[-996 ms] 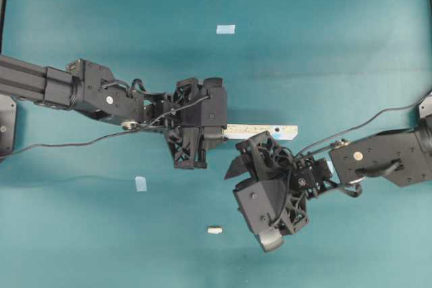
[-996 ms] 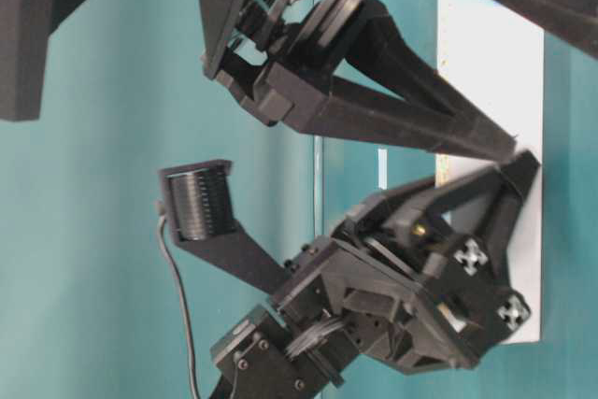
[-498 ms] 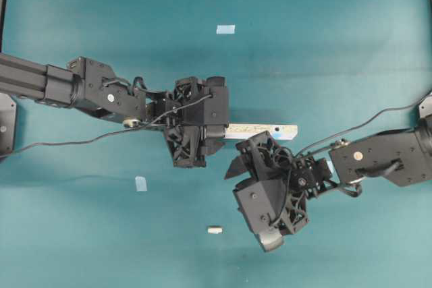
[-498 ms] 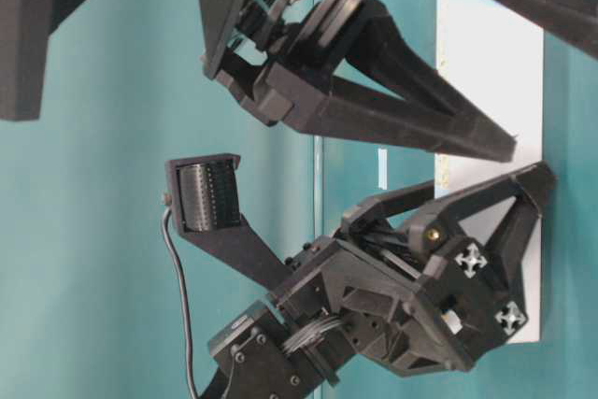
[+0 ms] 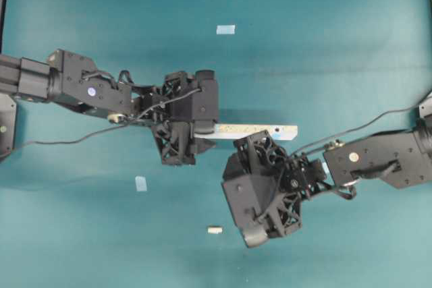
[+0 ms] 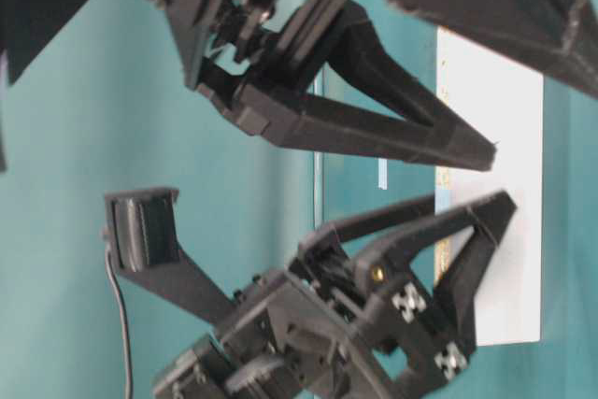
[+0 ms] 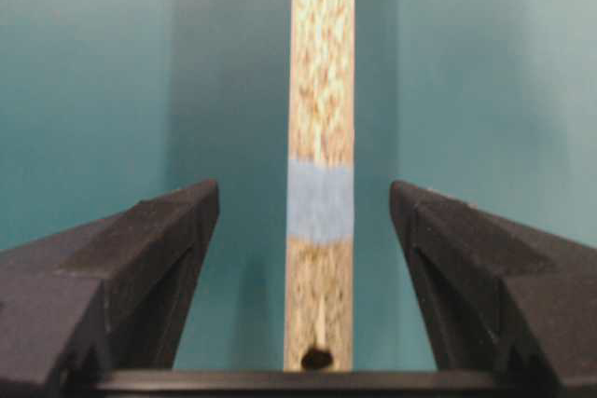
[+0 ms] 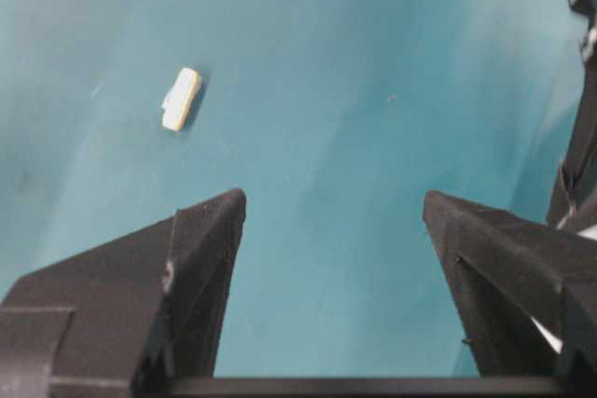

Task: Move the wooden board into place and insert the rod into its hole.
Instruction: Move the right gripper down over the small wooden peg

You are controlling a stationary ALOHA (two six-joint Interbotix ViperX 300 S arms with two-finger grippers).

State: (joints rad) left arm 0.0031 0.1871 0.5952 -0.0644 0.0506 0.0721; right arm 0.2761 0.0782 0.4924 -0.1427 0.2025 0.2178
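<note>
Left gripper (image 7: 303, 221) reaches in angled down from the left of the overhead view, its jaws spread apart on either side of the wooden board (image 5: 253, 130) and clear of its edges. That board lies flat on the teal table (image 5: 324, 45), its blue patch (image 7: 320, 198) between the fingers and the hole (image 7: 317, 358) close to the wrist camera. Further right, the right gripper (image 8: 331, 230) angles down over bare table with jaws wide and nothing between them; the rod (image 5: 214, 230) lies just to its left.
</note>
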